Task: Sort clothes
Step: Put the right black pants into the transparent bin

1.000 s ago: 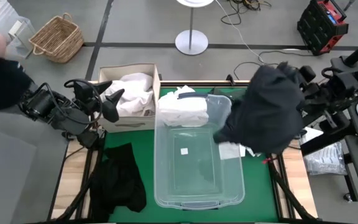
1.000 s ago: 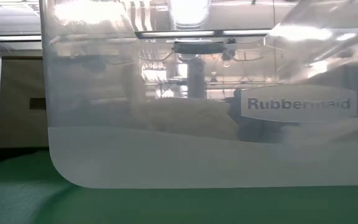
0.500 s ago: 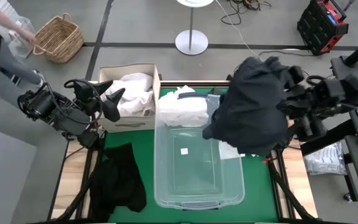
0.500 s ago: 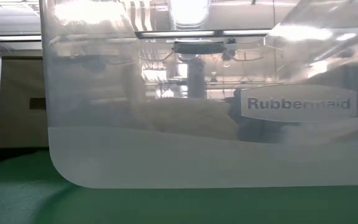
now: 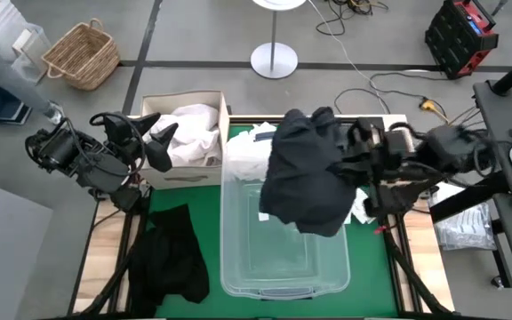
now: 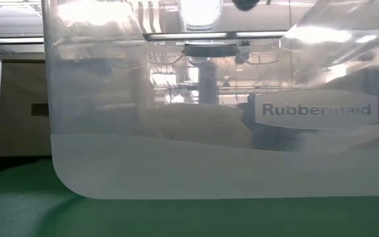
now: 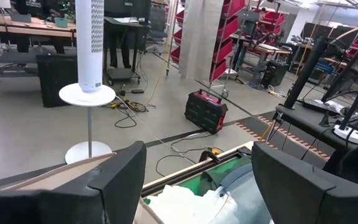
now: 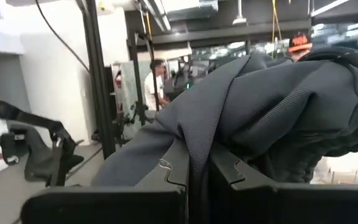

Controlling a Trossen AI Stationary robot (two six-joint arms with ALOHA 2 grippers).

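Note:
A dark grey garment hangs bunched over the far half of the clear plastic tub, carried by my right gripper, which is shut on it; in the high view the cloth hides the fingers. White clothes lie at the tub's far end, and more white clothes fill the cardboard box. A black garment lies crumpled on the green mat at the near left. My left gripper is open at the box's left side, touching nothing. My right gripper pinches a fold of the dark grey garment between its two shut fingers, reaching about level from the table's right side. The cloth bunches over and ahead of the fingers. The rest hangs slack below, lifted clear above the tub.
The tub's front wall fills the low view. A wicker basket, a lamp base and a red toolbox stand on the floor beyond the table. A plastic bag lies at the table's right.
My right gripper has swung from the table's right edge toward the left, carrying the dark grey garment from beside the tub to over its far half. The garment stays bunched and hanging. A person at the far left has moved mostly out of the high view.

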